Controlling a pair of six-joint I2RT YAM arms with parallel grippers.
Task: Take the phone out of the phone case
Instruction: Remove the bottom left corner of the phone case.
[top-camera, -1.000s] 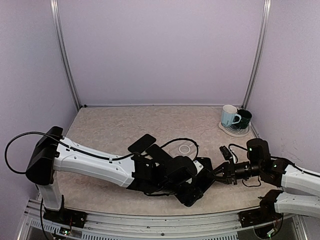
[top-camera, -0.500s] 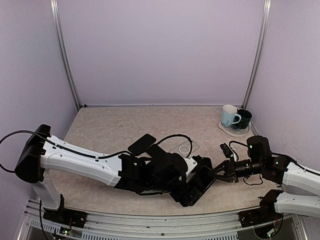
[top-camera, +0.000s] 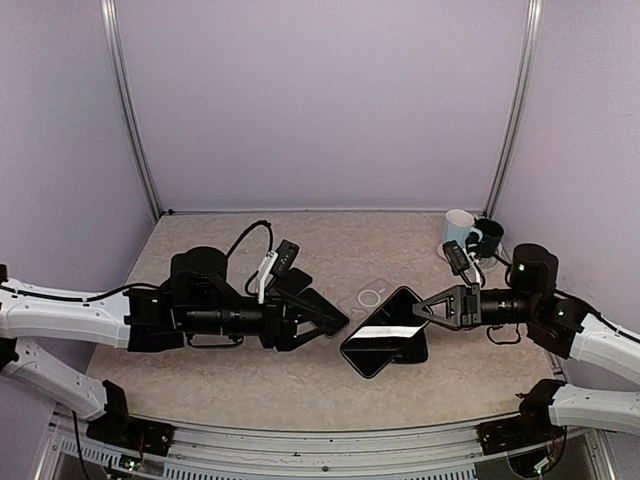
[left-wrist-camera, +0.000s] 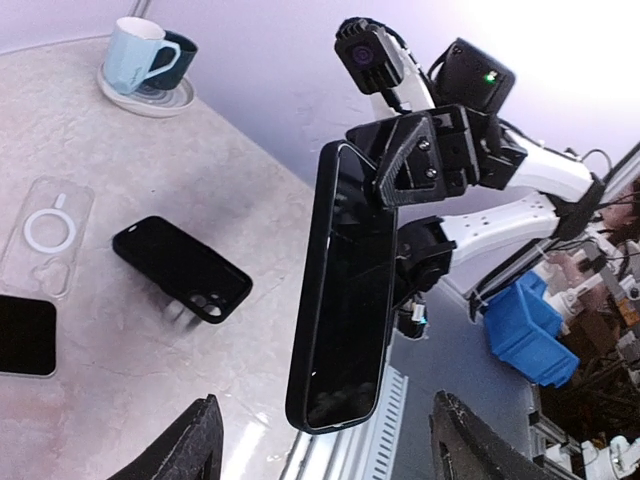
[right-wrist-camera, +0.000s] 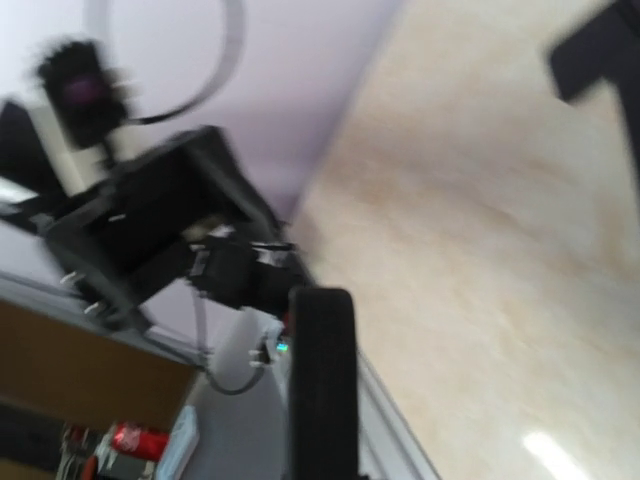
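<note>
The phone (top-camera: 380, 345) sits in its black phone case and hangs tilted above the table's middle. My right gripper (top-camera: 425, 310) is shut on its upper end. In the left wrist view the cased phone (left-wrist-camera: 345, 290) stands upright in front of me, screen dark, pinched at the top by the right gripper (left-wrist-camera: 415, 160). My left gripper (top-camera: 330, 328) is left of it and apart, open, with nothing between its fingers (left-wrist-camera: 190, 440). The right wrist view is blurred and shows the phone's edge (right-wrist-camera: 322, 385) pointing toward the left arm (right-wrist-camera: 150, 220).
An empty black case (left-wrist-camera: 180, 268) and a clear case with a ring (top-camera: 372, 298) (left-wrist-camera: 45, 232) lie on the table. A dark slab (left-wrist-camera: 25, 335) lies near my left gripper. Two mugs (top-camera: 470, 238) stand on a coaster at the back right. A blue bin (left-wrist-camera: 525, 325) is beyond the table's edge.
My left arm has pulled back to the left, off the phone, with its fingers apart. My right gripper has lifted the cased phone up and away from the front edge.
</note>
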